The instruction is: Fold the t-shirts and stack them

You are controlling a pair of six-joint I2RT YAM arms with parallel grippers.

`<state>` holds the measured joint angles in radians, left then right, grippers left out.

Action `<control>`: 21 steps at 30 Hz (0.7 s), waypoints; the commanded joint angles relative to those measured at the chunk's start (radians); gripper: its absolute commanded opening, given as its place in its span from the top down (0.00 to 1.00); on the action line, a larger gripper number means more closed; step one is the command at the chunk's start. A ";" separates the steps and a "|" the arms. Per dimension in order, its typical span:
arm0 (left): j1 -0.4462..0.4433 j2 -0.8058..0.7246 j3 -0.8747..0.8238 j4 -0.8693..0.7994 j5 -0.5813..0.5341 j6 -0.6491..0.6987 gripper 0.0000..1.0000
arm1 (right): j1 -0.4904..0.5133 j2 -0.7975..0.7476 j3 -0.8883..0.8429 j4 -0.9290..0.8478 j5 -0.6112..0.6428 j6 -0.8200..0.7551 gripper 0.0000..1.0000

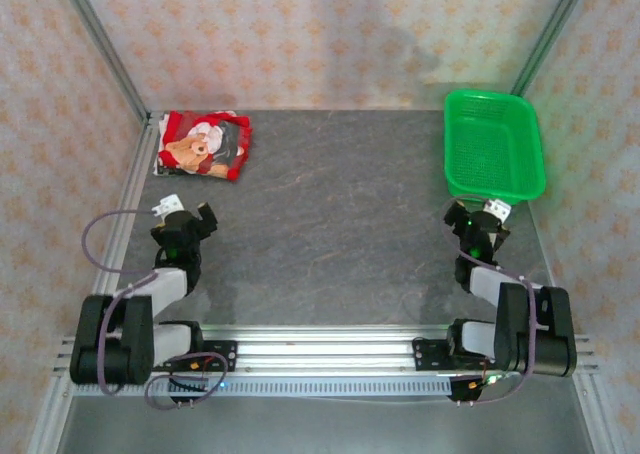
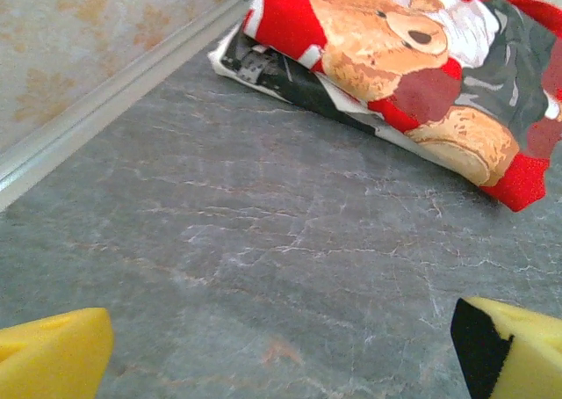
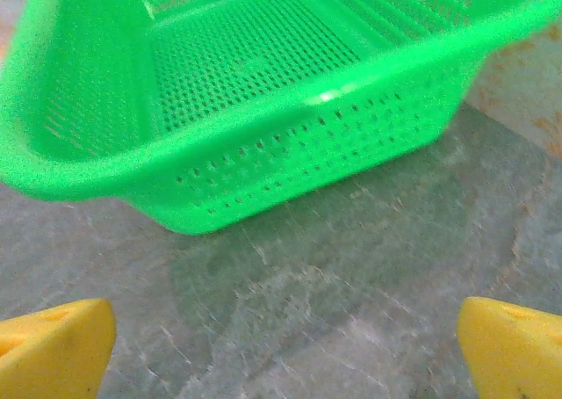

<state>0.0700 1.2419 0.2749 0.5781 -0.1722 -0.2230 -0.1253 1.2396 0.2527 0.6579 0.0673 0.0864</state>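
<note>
The red t-shirt (image 1: pixel 206 143) with its brown bear print lies folded in the table's far left corner, on top of a folded white t-shirt (image 2: pixel 263 65) with black markings whose edge peeks out beneath it. In the left wrist view the red t-shirt (image 2: pixel 413 56) sits ahead of the fingers, apart from them. My left gripper (image 1: pixel 185 217) stands open a little nearer than the stack, its yellow fingertips (image 2: pixel 53 355) wide apart over bare table. My right gripper (image 1: pixel 478 216) is open too, just in front of the green basket, with nothing between its fingertips (image 3: pixel 53 346).
A green plastic basket (image 1: pixel 494 144) stands at the far right; its near wall (image 3: pixel 290 153) is close ahead of the right gripper and nothing lies inside it. A metal frame rail (image 2: pixel 105 91) runs along the table's left edge beside the stack.
</note>
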 commanded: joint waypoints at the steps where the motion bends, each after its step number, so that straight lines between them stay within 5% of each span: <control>1: -0.030 0.135 0.086 0.173 0.018 0.100 0.00 | 0.003 -0.027 -0.025 0.160 -0.016 -0.048 0.01; 2: -0.060 0.141 0.108 0.133 0.019 0.133 0.00 | 0.004 -0.045 -0.038 0.160 -0.023 -0.041 0.01; 5: -0.090 0.262 0.062 0.354 0.011 0.180 0.00 | 0.009 0.029 -0.084 0.346 -0.104 0.023 0.01; 7: -0.094 0.237 0.134 0.168 0.037 0.182 0.00 | 0.050 0.167 -0.039 0.399 -0.025 -0.003 0.01; 10: -0.096 0.243 0.126 0.195 0.025 0.182 0.00 | 0.127 0.334 0.046 0.437 -0.005 -0.098 0.01; 12: -0.096 0.243 0.126 0.194 0.026 0.182 0.00 | 0.130 0.274 0.151 0.129 0.027 -0.082 0.01; 14: -0.096 0.247 0.124 0.208 0.025 0.186 0.00 | 0.134 0.325 0.099 0.329 0.030 -0.091 0.01; 16: -0.097 0.250 0.123 0.211 0.023 0.187 0.00 | 0.134 0.278 0.125 0.197 0.049 -0.079 0.01; 21: -0.097 0.246 0.126 0.200 0.023 0.185 0.00 | 0.147 0.287 0.091 0.278 0.123 -0.070 0.01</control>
<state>-0.0219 1.4933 0.3790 0.7597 -0.1360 -0.0536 0.0128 1.5433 0.3584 0.9176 0.1169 0.0204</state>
